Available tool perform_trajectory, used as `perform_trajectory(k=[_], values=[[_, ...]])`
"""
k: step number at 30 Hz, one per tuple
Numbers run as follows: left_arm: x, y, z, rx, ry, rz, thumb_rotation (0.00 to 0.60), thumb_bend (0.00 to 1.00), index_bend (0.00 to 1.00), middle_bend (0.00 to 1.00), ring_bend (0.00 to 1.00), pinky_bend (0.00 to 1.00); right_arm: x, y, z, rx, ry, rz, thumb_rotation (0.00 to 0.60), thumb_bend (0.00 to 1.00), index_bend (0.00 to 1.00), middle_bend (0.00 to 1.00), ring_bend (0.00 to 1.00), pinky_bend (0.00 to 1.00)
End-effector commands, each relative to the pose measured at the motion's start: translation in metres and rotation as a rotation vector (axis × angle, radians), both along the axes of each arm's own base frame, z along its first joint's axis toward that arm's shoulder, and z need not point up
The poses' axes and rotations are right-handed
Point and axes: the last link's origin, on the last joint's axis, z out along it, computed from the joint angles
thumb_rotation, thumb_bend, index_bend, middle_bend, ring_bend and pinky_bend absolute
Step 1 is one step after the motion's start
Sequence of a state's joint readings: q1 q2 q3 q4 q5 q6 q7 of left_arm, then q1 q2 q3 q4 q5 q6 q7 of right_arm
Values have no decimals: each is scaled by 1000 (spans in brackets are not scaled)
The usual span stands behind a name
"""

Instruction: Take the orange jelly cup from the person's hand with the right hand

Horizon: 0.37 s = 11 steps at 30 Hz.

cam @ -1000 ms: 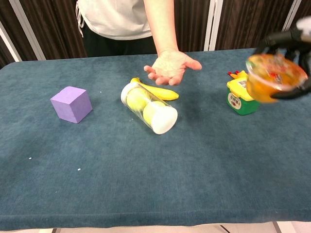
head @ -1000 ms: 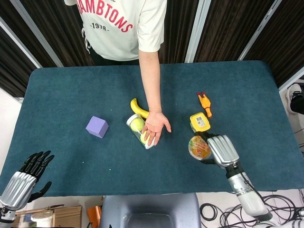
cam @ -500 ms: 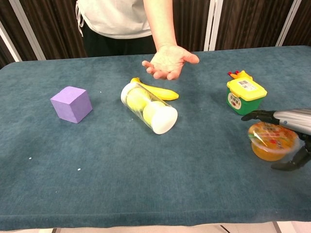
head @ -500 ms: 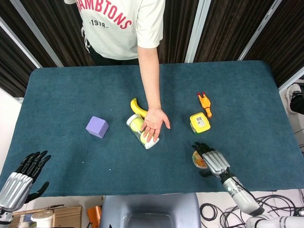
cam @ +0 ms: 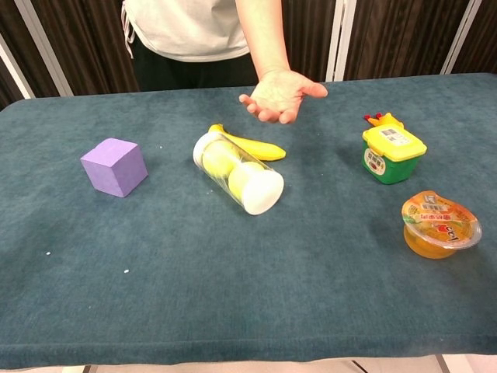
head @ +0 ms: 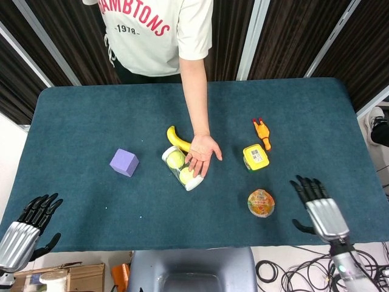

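Matt teal cloth covers the table (cam: 93, 295). Lower right, the orange jelly cup (cam: 439, 225) is glossy clear plastic with a shiny printed foil lid.

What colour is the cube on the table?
Purple, a pale lilac shade. The cube shows best in the chest view.

So the right hand (head: 320, 210) let go of the orange jelly cup (head: 261, 203), which now sits on the table below the yellow tub (head: 256, 156); hand's pulled off to its right, fingers spread.
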State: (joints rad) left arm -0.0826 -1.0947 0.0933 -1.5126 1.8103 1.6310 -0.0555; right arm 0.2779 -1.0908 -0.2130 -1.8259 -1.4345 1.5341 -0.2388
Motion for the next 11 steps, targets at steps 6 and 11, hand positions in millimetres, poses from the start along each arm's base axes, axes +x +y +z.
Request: perform_trajectory(k=[6, 11], values=[[-1, 6, -4, 0, 11, 29, 600, 367, 0, 34, 17, 106, -61, 81, 44, -292, 42, -151, 600, 158, 0, 0, 0, 0], [-2, 9, -5, 7, 14, 45, 600, 366, 0, 34, 17, 106, -60, 78, 41, -282, 40, -143, 600, 158, 0, 0, 0, 0]])
